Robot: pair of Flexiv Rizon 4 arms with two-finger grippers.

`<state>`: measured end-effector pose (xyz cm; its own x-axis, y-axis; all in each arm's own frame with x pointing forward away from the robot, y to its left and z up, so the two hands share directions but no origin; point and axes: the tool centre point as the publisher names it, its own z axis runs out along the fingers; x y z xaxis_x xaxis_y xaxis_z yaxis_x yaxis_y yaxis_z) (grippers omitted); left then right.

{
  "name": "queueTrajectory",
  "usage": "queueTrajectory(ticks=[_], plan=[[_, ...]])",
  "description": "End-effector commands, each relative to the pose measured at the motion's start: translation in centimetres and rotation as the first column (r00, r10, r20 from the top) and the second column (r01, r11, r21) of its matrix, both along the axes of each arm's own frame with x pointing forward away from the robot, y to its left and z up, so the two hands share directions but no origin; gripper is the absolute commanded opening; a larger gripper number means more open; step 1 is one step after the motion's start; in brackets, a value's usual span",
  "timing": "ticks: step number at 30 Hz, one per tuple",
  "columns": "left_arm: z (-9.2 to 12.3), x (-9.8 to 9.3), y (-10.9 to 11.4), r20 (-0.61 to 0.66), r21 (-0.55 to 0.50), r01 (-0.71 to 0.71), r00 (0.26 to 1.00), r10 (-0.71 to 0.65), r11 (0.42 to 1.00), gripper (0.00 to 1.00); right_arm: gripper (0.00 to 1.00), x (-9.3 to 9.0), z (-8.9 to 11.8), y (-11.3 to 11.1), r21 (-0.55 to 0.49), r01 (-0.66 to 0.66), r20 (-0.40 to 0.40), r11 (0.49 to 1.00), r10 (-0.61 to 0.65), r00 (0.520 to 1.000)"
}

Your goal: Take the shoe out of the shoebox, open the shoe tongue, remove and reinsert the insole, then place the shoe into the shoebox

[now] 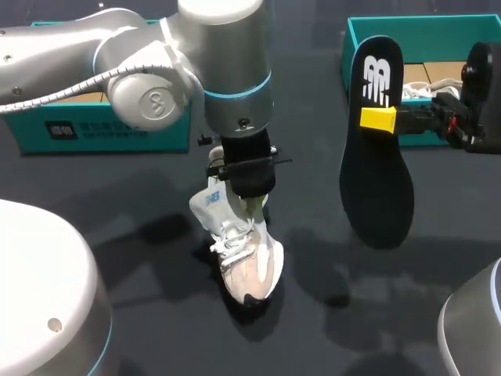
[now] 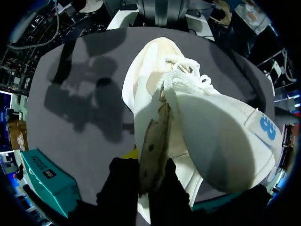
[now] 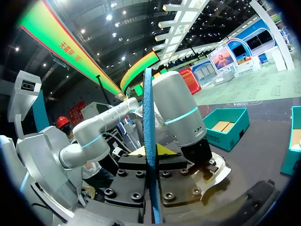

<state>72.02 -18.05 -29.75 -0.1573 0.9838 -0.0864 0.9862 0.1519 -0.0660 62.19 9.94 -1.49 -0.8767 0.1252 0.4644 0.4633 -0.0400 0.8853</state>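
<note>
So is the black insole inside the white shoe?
No, the right hand holds the flat black insole up, apart from the white shoe.

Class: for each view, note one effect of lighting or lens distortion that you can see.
Head view: shoe and insole throw soft shadows on the table. Left wrist view: fisheye bulges the shoe. Right wrist view: room lines curve; insole shows edge-on.

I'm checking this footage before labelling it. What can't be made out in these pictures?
Head view: the opening of the shoe, hidden under the left gripper.
Right wrist view: the insole shows edge-on only; its faces are hidden.
Head view: the inside of the right shoebox, partly behind the insole and the right gripper.
</note>
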Motion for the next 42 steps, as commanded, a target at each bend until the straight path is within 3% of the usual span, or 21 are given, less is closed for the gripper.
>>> queueTrajectory(ticks=[1, 25, 42], plan=[[-0.7, 0.1, -1.0, -0.013, 0.024, 0.028, 1.000, -0.028, 0.999, 0.00, 0.00, -0.5, -0.1, -0.1, 0.000, 0.010, -0.001, 1.000, -0.010, 1.000], [-6.8, 1.2, -3.3, -0.062, 0.071, 0.118, 0.992, -0.114, 0.990, 0.00, 0.00, -0.5, -0.1, -0.1, 0.000, 0.010, -0.001, 1.000, -0.010, 1.000], [-7.6, 0.3, -4.3, -0.049, 0.040, 0.236, 0.971, -0.234, 0.971, 0.00, 0.00, -0.5, -0.1, -0.1, 0.000, 0.010, -0.001, 1.000, -0.010, 1.000]])
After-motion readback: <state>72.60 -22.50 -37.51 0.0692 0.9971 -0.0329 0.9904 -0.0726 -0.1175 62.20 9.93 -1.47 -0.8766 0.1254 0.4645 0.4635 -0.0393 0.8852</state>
